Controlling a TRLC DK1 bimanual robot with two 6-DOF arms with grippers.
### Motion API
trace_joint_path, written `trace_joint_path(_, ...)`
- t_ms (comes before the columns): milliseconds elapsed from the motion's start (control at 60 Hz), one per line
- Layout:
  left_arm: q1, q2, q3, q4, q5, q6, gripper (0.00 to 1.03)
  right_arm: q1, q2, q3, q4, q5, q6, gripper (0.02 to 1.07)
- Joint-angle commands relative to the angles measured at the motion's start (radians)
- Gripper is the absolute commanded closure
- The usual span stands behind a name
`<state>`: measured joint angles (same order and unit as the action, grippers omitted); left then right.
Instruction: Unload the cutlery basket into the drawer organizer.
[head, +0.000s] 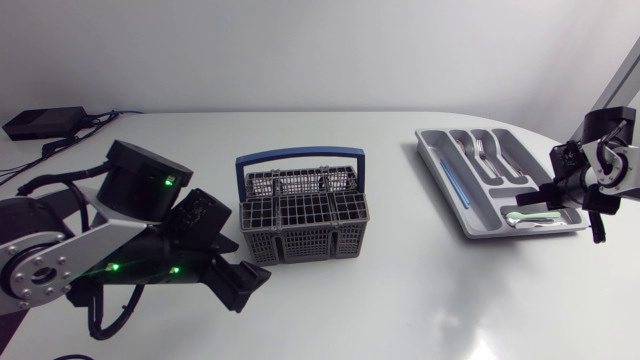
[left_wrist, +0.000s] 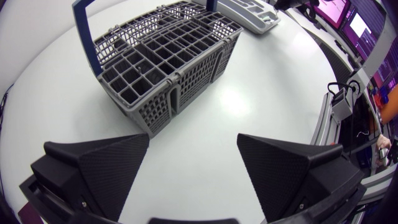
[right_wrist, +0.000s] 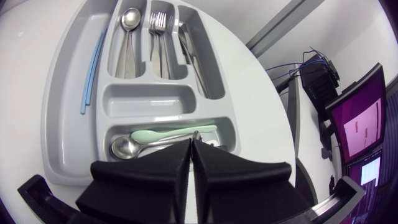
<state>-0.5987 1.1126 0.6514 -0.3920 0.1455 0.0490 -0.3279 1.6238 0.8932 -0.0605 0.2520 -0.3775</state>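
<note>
Counting it up: one cutlery basket (head: 303, 213), one drawer organizer (head: 440, 170) and two arms, all on the white tabletop (head: 400, 290).

In the head view the grey mesh basket is sitting at the middle with its blue handle (head: 300, 156) standing upright. Its cells are looking bare from both the head and left wrist views. The left claw (head: 245, 285) is hanging at about 8 o'clock from the basket, just beside its corner. It's fully released, with the fingers (left_wrist: 106, 171) spread wide and nothing between them.

The grey organizer is lying well apart from the basket, out at 2 o'clock. It's showing six compartments:
- The long thin slot is holding two blue sticks (right_wrist: 91, 71).
- The three lengthwise slots are holding spoons (right_wrist: 127, 37), forks (right_wrist: 160, 31) and knives (right_wrist: 193, 50). They're overlapping too much for an exact count.
- The crosswise slot nearest the right claw is holding one mint green spoon (right_wrist: 165, 134) and one metal spoon (right_wrist: 124, 148), lying side by side.
- The crosswise slot next to it is looking bare.

The right claw (right_wrist: 191, 149) is hovering over that nearest slot with its fingers clenched together. The metal spoon's handle is reaching right up to the tips, and it's not possible to tell if it's pinched.
</note>
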Motion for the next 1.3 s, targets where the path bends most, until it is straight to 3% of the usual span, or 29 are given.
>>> trace_joint_path(0,0.004,-0.014,-0.022,-0.007,0.002,-0.015,0.04,0.013,0.022,-0.050,0.024,0.009,-0.037,0.90)
trace_joint_path(183,0.010,-0.016,-0.021,-0.010,0.000,-0.014,0.04,0.044,-0.001,-0.080,-0.015,0.004,-0.035,0.35)
trace_joint_path(283,0.031,-0.022,-0.021,-0.018,0.000,-0.012,0.04,0.059,-0.064,-0.074,-0.073,-0.039,-0.017,0.18)
trace_joint_path(367,0.051,-0.031,-0.022,-0.021,0.000,-0.011,0.04,0.081,-0.127,-0.071,-0.124,-0.083,0.023,0.11)
trace_joint_path(667,0.174,-0.048,-0.035,-0.021,-0.001,-0.003,0.04,0.242,-0.321,-0.046,-0.343,-0.296,0.282,0.10)
trace_joint_path(950,0.229,0.049,-0.021,0.045,-0.012,-0.009,0.04,0.579,-0.298,-0.057,-0.323,-0.257,0.546,0.10)
trace_joint_path(1283,0.310,0.156,0.030,0.105,-0.029,0.000,0.04,0.716,-0.113,0.019,-0.269,-0.243,0.667,0.10)
